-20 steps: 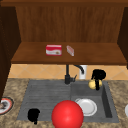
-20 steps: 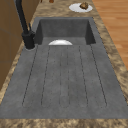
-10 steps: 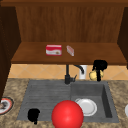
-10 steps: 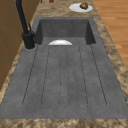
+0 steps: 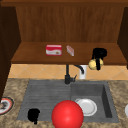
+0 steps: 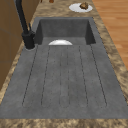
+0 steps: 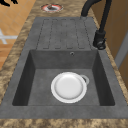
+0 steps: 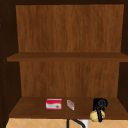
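The right hand (image 5: 99, 54) hangs at the front edge of a wooden shelf (image 5: 35, 53) above the sink, its fingers curled down round a small pale yellow ball-like thing (image 5: 93, 64), which hangs just below the shelf's lip, to the right of the tap. It looks light and smooth, perhaps slippery, best gripped round its widest part. The left hand (image 5: 33, 115) floats low at the near left over the grey draining board (image 6: 65, 80); I cannot tell how its fingers are set. On the shelf, well to the left, sit a red-and-white box (image 5: 53, 49) and a small packet (image 5: 70, 50). A white plate (image 7: 68, 87) lies in the dark basin, beside a black tap (image 5: 68, 76). A big red ball (image 5: 67, 114) sits nearest us. Speckled stone counter surrounds the sink.
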`<action>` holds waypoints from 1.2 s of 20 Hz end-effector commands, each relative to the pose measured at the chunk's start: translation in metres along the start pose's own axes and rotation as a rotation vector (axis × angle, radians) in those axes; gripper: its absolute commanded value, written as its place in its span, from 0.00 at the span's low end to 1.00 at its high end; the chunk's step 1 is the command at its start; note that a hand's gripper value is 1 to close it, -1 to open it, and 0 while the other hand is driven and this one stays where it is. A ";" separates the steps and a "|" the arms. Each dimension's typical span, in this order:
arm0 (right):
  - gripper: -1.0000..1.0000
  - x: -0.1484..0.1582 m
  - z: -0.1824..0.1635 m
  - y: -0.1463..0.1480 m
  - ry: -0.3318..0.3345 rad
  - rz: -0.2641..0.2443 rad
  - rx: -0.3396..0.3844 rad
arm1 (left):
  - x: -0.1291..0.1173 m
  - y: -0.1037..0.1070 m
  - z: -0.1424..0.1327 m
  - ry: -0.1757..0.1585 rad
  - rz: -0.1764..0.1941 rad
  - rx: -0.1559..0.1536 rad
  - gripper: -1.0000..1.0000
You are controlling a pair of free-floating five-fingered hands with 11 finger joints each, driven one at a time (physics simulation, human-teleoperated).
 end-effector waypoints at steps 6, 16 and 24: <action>1.00 0.022 -0.018 -0.067 0.002 0.009 -0.021 | 0.000 0.000 0.000 0.000 0.000 0.000 0.50; 1.00 0.039 -0.098 -0.092 0.005 0.002 -0.067 | 0.000 0.000 0.000 0.000 0.000 0.000 0.50; 1.00 0.042 -0.173 -0.075 0.003 0.000 -0.112 | 0.000 0.000 0.000 0.000 0.000 0.000 0.50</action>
